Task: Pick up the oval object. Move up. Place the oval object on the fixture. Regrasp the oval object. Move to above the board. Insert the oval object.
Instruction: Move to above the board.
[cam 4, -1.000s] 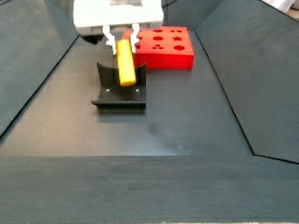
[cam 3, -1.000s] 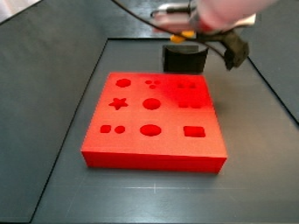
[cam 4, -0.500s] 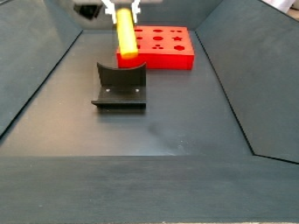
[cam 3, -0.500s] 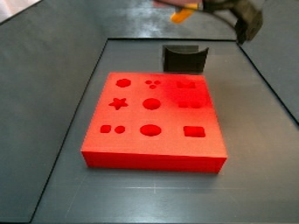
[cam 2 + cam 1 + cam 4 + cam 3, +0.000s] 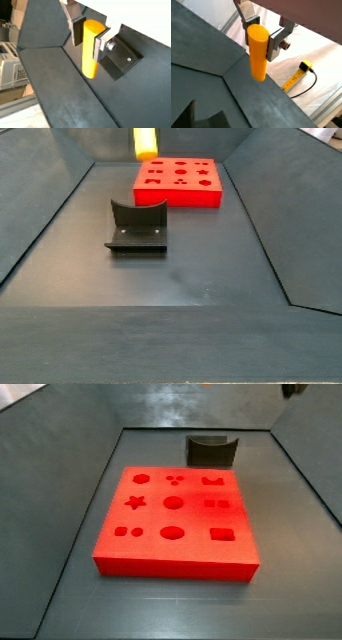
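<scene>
In both wrist views my gripper (image 5: 263, 36) (image 5: 90, 34) is shut on the upper part of the oval object (image 5: 258, 57) (image 5: 91, 57), a yellow-orange peg hanging upright below the silver fingers (image 5: 276, 42). In a side view only the peg's lower end (image 5: 144, 140) shows at the top edge, high above the floor and behind the fixture (image 5: 138, 226); the gripper itself is cut off there. The dark notched fixture (image 5: 210, 451) stands bare just behind the red board (image 5: 194, 519) (image 5: 181, 196), whose recesses hold nothing.
Sloping dark walls (image 5: 54, 198) enclose the grey floor (image 5: 187, 278) on all sides. A yellow device with a black cable (image 5: 301, 70) lies outside the enclosure in a wrist view.
The gripper has risen straight up with the oval object, lifting it off the fixture's notch and almost out of both side views. Board and fixture have not moved.
</scene>
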{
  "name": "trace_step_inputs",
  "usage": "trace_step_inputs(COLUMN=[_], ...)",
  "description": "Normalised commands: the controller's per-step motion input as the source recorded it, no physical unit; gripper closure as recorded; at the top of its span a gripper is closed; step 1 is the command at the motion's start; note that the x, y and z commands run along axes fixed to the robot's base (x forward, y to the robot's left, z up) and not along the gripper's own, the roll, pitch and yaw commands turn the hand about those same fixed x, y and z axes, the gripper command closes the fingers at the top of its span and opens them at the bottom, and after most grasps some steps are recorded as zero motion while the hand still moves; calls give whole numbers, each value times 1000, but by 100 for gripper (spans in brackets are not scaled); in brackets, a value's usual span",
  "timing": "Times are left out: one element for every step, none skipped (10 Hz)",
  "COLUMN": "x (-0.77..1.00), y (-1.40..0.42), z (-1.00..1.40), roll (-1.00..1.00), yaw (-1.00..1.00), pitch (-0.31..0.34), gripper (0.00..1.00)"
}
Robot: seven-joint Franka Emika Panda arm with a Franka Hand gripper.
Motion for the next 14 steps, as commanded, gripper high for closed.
trace_step_inputs(x=[-57, -49, -30, -481, -482, -523, -529, -535, -549, -554, -535, -394, -256, -162], y=[-24, -17, -15, -1000, -1000, -1000, -1000, -1000, -1000, -1000, -884, -594, -324, -164], z=[596, 476, 173, 304, 309, 319, 310, 316, 313, 309, 288, 196, 111, 55], roll=[-39, -41, -48, -1000, -1000, -1000, -1000, -1000, -1000, -1000, -1000, -1000, -1000, -1000], yaw=[-121, -107, -55, -208, -195, -202, -208, -211, -216, -219, -216, -214, -207, -197], pitch=[71, 98, 147, -30, -36, -33, -28, -23, -5, 7, 18, 24, 30, 34], gripper=[100, 100, 100, 100, 100, 100, 100, 100, 100, 100, 100, 100, 100, 100])
